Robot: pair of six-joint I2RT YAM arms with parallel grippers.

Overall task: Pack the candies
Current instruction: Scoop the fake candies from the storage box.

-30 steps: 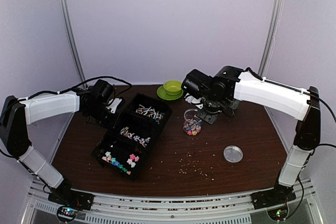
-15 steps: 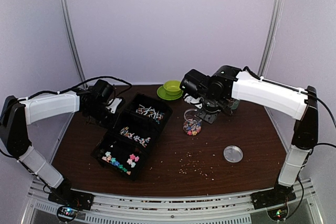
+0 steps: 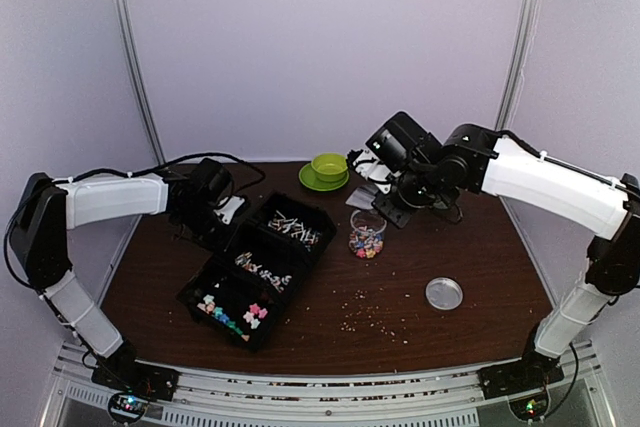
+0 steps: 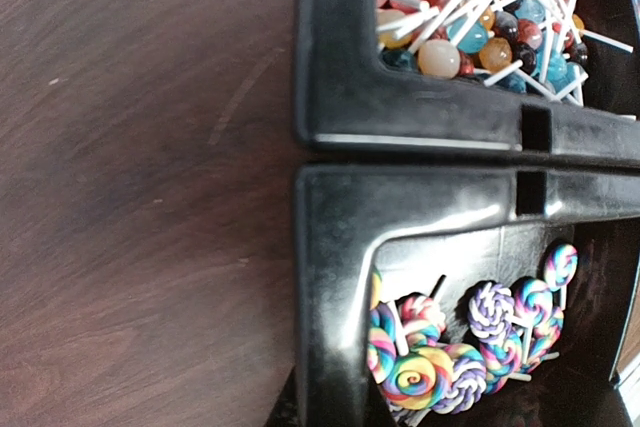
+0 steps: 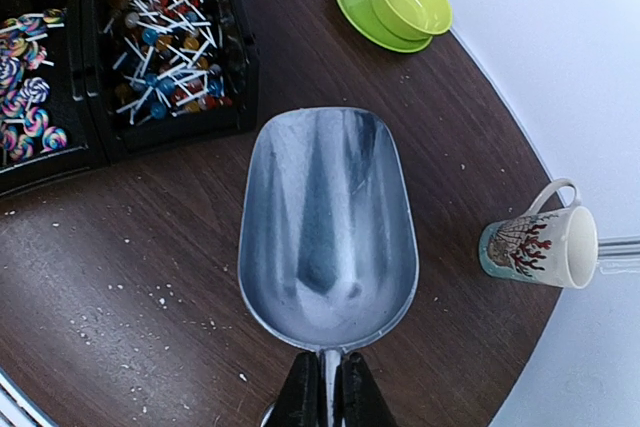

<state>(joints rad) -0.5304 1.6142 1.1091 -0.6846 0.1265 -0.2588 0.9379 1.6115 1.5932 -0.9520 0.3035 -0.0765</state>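
Note:
Pastel candies (image 3: 230, 309) lie in the near compartment of a black three-part tray (image 3: 207, 278). More colourful candies fill a small clear jar (image 3: 366, 238) at mid-table. My right gripper (image 5: 325, 392) is shut on the handle of an empty silver scoop (image 5: 325, 227), held level above the bare table between the tray and the mug. In the top view it (image 3: 380, 175) hovers just behind the jar. My left gripper (image 3: 222, 212) is at the tray's left wall (image 4: 335, 247). The wall runs straight into its jaws and they look closed on it.
The tray's far compartment holds ball lollipops (image 5: 165, 42) and the middle one swirl lollipops (image 4: 470, 347). A green bowl on a green plate (image 3: 328, 169) stands at the back. A patterned mug (image 5: 535, 242) stands to the right. A round lid (image 3: 444, 293) and pale crumbs (image 3: 370, 317) lie near the front.
My right gripper has swung back and up with the scoop, away from the jar. My left gripper has shifted right, and the tray has slid a little to the right with it.

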